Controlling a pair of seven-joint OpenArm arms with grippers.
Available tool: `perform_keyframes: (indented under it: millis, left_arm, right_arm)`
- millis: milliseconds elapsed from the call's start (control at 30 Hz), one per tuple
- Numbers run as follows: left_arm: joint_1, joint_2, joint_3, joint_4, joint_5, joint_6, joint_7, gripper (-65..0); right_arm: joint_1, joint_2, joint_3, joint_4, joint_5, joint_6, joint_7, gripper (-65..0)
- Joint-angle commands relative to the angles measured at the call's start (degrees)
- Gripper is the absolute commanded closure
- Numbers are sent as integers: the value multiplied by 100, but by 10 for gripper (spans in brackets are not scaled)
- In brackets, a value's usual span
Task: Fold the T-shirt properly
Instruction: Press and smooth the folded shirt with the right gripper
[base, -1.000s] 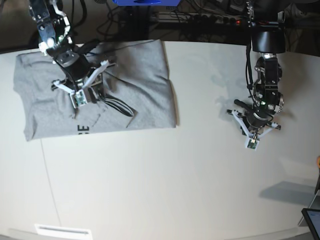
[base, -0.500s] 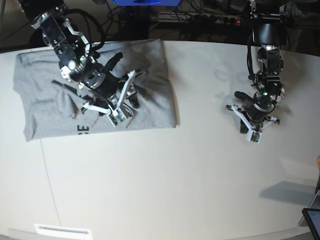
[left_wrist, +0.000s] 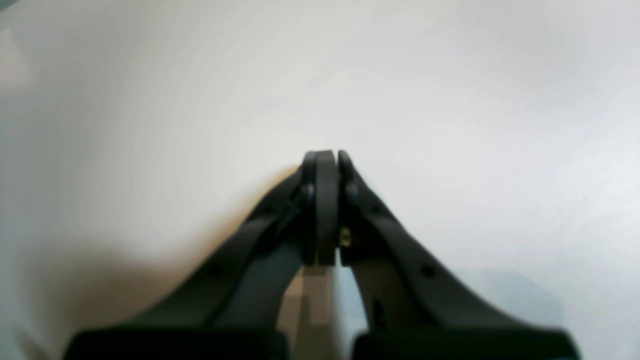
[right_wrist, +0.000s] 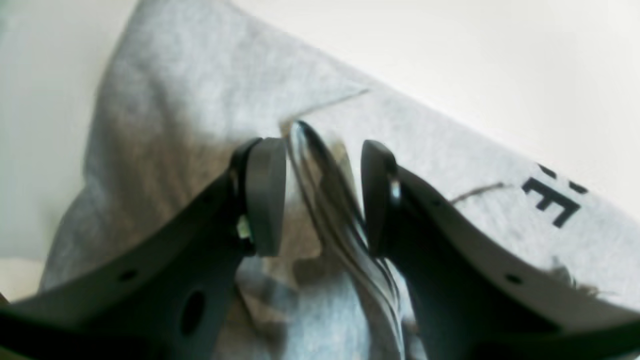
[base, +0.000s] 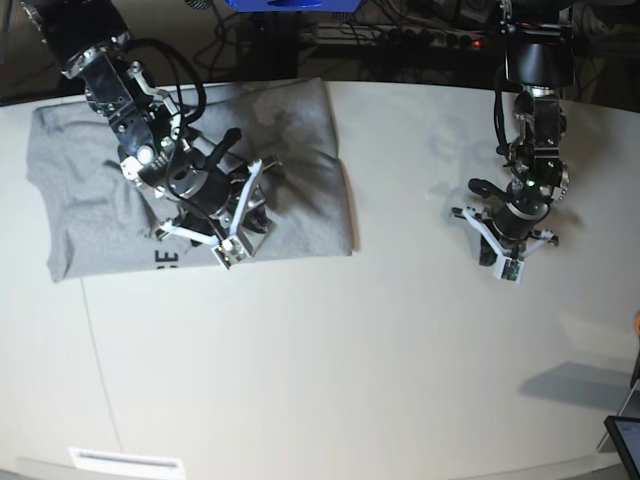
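The T-shirt, heather grey, lies partly folded on the white table at the far left of the base view, its right edge roughly straight and black lettering showing near its near edge. In the right wrist view part of that lettering reads as a block capital E on the upper layer of cloth.

The right gripper is low over the near-right part of the shirt. Its fingers stand partly apart, with a raised ridge of fabric between them; the ridge lies against neither pad clearly, and whether it is gripped cannot be told from the blurred view.

The left gripper is well apart from the shirt, over bare table on the right of the base view. Its fingers are pressed together with nothing between them, pointing down toward the table surface.
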Motion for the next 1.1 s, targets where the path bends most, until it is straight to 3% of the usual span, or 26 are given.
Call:
perform_keyframes:
  millis: [0,467,533,667,700,1067]
  left_arm:
    - [410,145,162,-341,246,-579,2037,0]
    - [392,145,162,-341,237,-579,2037,0]
    - [383,145,162,-341,237,-579,2037,0]
    - [366,145,162,-350,237,-579,2037,0]
    - [366,145,162,-350,237,-579,2037,0]
    - [357,145,153,-350,237,-579,2037,0]
  right_arm:
    - [98,16,9,108,-7,5,137,-239]
    - [159,7,9,-261,-7,5,375,-235]
    - [177,7,9,-296,-7,23,383,-196]
    - [186,7,26,-305,2,23,383,-16]
    - [186,7,35,-305,2,23,383,0]
    - [344,16,53,-313,2,23,375,0]
